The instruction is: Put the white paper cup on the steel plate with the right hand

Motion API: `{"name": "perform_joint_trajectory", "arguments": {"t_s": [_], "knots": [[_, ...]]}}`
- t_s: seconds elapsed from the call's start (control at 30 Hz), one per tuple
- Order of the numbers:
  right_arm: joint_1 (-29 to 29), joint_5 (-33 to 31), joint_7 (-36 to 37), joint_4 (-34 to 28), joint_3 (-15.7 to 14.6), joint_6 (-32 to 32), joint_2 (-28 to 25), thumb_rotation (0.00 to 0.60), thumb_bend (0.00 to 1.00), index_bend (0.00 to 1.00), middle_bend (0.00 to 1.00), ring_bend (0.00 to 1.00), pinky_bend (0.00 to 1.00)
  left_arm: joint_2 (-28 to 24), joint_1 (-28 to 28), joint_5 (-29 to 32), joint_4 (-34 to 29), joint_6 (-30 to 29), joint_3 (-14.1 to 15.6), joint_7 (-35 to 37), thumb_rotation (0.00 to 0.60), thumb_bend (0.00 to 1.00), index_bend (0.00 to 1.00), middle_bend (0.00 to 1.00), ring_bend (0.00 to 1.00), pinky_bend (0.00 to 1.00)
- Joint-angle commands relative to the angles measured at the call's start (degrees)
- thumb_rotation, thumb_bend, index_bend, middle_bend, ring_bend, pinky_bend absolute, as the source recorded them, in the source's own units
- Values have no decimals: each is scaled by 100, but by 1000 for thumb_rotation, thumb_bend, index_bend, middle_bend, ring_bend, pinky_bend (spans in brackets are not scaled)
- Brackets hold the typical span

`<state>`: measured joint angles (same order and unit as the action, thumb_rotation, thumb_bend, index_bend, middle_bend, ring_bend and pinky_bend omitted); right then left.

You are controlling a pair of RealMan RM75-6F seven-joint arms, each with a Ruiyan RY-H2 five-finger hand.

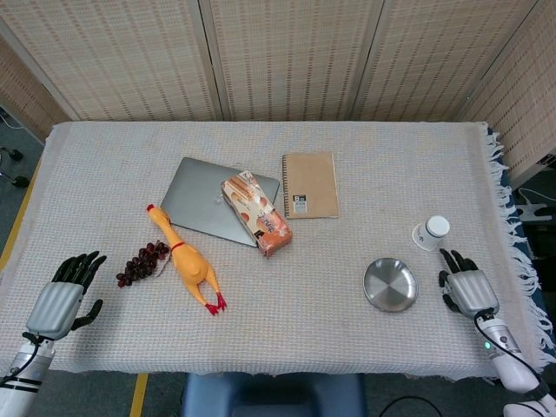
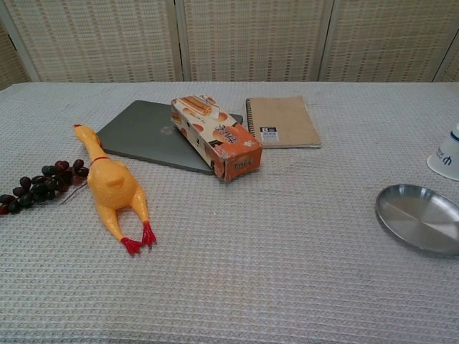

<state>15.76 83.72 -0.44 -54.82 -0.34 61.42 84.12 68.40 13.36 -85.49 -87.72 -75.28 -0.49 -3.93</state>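
The white paper cup (image 1: pixel 432 233) stands upside down near the table's right side; the chest view shows only part of the cup (image 2: pixel 446 155) at its right edge. The steel plate (image 1: pixel 390 284) lies empty in front of it and slightly left, and shows in the chest view as the same plate (image 2: pixel 419 218). My right hand (image 1: pixel 467 285) lies palm down just right of the plate and below the cup, fingers partly closed. My left hand (image 1: pixel 62 295) hovers open over the table's front left corner. Neither hand appears in the chest view.
A rubber chicken (image 1: pixel 186 260), dark grapes (image 1: pixel 142 262), a grey laptop (image 1: pixel 201 199), an orange snack box (image 1: pixel 256 214) and a brown notebook (image 1: pixel 310 184) lie across the left and middle. The fringed table edge (image 1: pixel 514 234) runs just right of the cup.
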Motion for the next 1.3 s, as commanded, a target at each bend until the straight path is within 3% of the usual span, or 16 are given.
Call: {"name": "perform_joint_trajectory", "arguments": {"t_s": [0.03, 0.23, 0.4, 0.53, 0.7, 0.77, 0.87, 0.93, 1.03, 1.2, 1.3], "knots": [[-20, -31, -28, -8, 17, 28, -4, 600, 262, 509, 3, 0, 185, -2, -5, -12, -5, -13, 3, 2, 600, 410, 0, 0, 0, 85], [-91, 134, 2, -447, -13, 392, -230, 600, 262, 516, 3, 0, 185, -16, -14, -31, -27, -43, 4, 24, 600, 409, 0, 0, 0, 85], [-66, 362, -2, -1209, -43, 651, -557, 600, 262, 516, 3, 0, 186, -38, -18, -59, -46, -58, 13, 68, 600, 410, 0, 0, 0, 85], [106, 466, -159, -1644, -24, 548, -630, 600, 262, 516, 3, 0, 189, -60, -14, -75, -45, -59, 13, 117, 600, 410, 0, 0, 0, 85], [388, 442, -494, -1759, 59, 231, -421, 600, 262, 502, 3, 0, 197, -119, -46, -103, -70, -124, 18, 199, 600, 409, 0, 0, 0, 86], [498, 386, -593, -1685, 91, 61, -305, 600, 261, 439, 3, 0, 208, -133, -45, -85, -52, -116, 9, 227, 600, 409, 0, 0, 0, 86], [591, 284, -780, -1663, 108, -121, -246, 600, 262, 104, 5, 0, 214, -142, -43, -78, -47, -122, -5, 266, 600, 409, 0, 0, 0, 86], [607, 263, -793, -1746, 102, -146, -300, 600, 262, 2, 2, 0, 212, -148, -44, -77, -43, -123, -8, 284, 600, 410, 0, 0, 0, 85], [597, 192, -748, -1992, 134, -108, -510, 600, 262, 0, 0, 0, 191, -145, -43, -92, -27, -124, -3, 308, 600, 409, 0, 0, 0, 85], [524, -53, -572, -2239, 453, 274, -925, 600, 262, 0, 0, 0, 167, -145, -42, -116, -41, -129, 4, 305, 600, 410, 0, 0, 0, 86], [623, -436, -523, -2178, 655, 25, -1104, 600, 262, 0, 0, 0, 159, -142, -37, -134, -47, -117, 16, 301, 600, 410, 0, 0, 0, 86]]}}
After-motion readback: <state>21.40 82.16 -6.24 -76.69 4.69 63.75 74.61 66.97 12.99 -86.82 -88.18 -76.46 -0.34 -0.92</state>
